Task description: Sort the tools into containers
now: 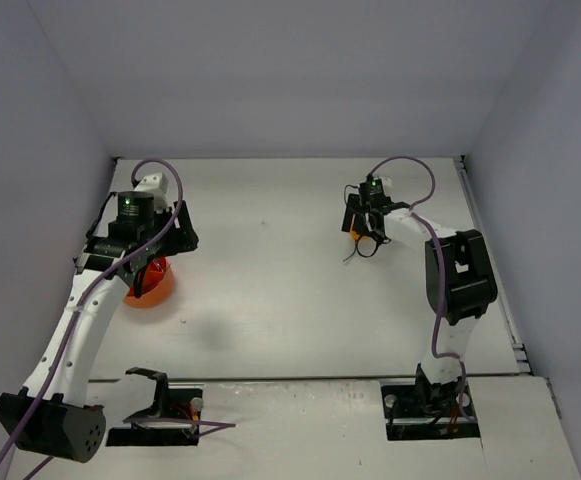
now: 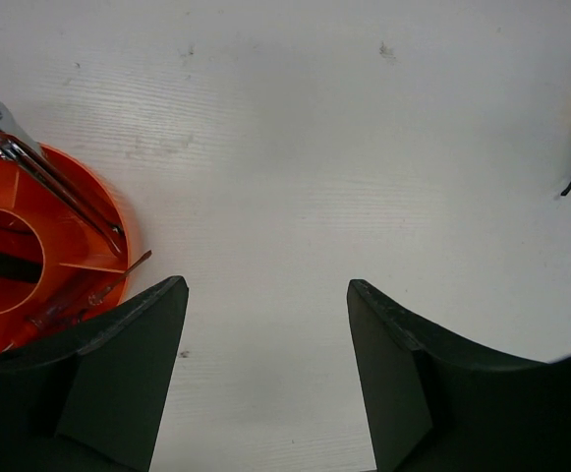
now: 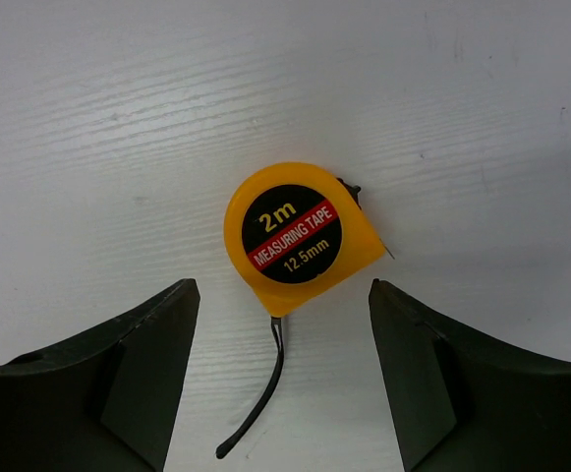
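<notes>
Right gripper (image 3: 281, 324) hangs over the table (image 1: 290, 320) with its jaws spread and nothing between them, and the yellow tape measure (image 3: 300, 228) lies flat just beyond the fingertips, centred on the gap, touching neither finger. Its black label faces up, and its black strap (image 3: 260, 403) trails back into the space between the fingers. From above, that puts the tape measure on the right half of the table, about midway between the near and far edges and well short of the right edge, though the wrist covers most of it there. Over on the left, the left gripper (image 2: 265, 285) is released too, with bare table between its fingers. The orange tub (image 2: 120, 221) sits just off its left finger, near the table's left edge, cut off by the frame and partly hidden by that finger. In the tub, silver wrenches (image 2: 44, 172) lean across one compartment with their heads sticking out over the rim. A thin screwdriver (image 2: 88, 295) lies in the next compartment with its tip poking past the wall. Something dark (image 2: 0, 264) lies in the round centre section, too cropped to make out.
</notes>
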Motion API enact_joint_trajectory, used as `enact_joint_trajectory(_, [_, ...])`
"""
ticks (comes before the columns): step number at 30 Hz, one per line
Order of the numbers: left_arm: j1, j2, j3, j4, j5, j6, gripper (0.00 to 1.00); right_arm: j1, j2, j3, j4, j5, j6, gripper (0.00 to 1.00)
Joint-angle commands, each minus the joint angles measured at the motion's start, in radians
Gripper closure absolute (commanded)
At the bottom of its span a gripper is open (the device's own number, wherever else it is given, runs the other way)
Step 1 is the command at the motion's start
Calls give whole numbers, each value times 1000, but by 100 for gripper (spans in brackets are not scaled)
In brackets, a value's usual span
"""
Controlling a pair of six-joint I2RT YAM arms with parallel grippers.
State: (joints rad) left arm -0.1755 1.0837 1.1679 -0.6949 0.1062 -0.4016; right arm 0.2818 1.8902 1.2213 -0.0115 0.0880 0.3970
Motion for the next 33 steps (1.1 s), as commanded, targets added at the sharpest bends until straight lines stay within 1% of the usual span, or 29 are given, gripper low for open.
enact_joint_trajectory(1, [-16, 20, 57, 31, 27, -12, 37, 4, -12, 12, 16, -24, 33, 35])
enact_joint_trajectory(6, [-35, 46, 84, 31, 32, -8, 37, 5, -2, -29, 16, -39, 56, 43])
enact_joint_trajectory(10, [-60, 65, 97, 32, 21, -6, 37, 5, 6, -51, 16, -21, 60, 48])
enact_joint_trajectory(12, [-67, 71, 104, 31, 20, -6, 37, 5, 9, -51, 16, -2, 54, 48])
enact_joint_trajectory(14, [-77, 77, 106, 31, 20, -5, 37, 3, 15, -44, 16, 5, 42, 44])
enact_joint_trajectory(17, [-90, 77, 108, 32, 15, -5, 37, 2, 18, -38, 16, 9, 18, 29])
enact_joint_trajectory(22, [-102, 69, 101, 28, 9, -6, 37, -9, 1, -37, 16, -17, -56, 19])
enact_joint_trajectory(24, [-106, 61, 92, 28, 6, -9, 37, -9, 4, -33, 16, -36, -119, 17])
enact_joint_trajectory(26, [-108, 58, 88, 28, 5, -12, 37, -12, 14, -9, -25, -31, -167, 15])
enact_joint_trajectory(33, [-115, 50, 81, 29, 16, -5, 37, -46, 57, 52, -58, -14, -320, 14])
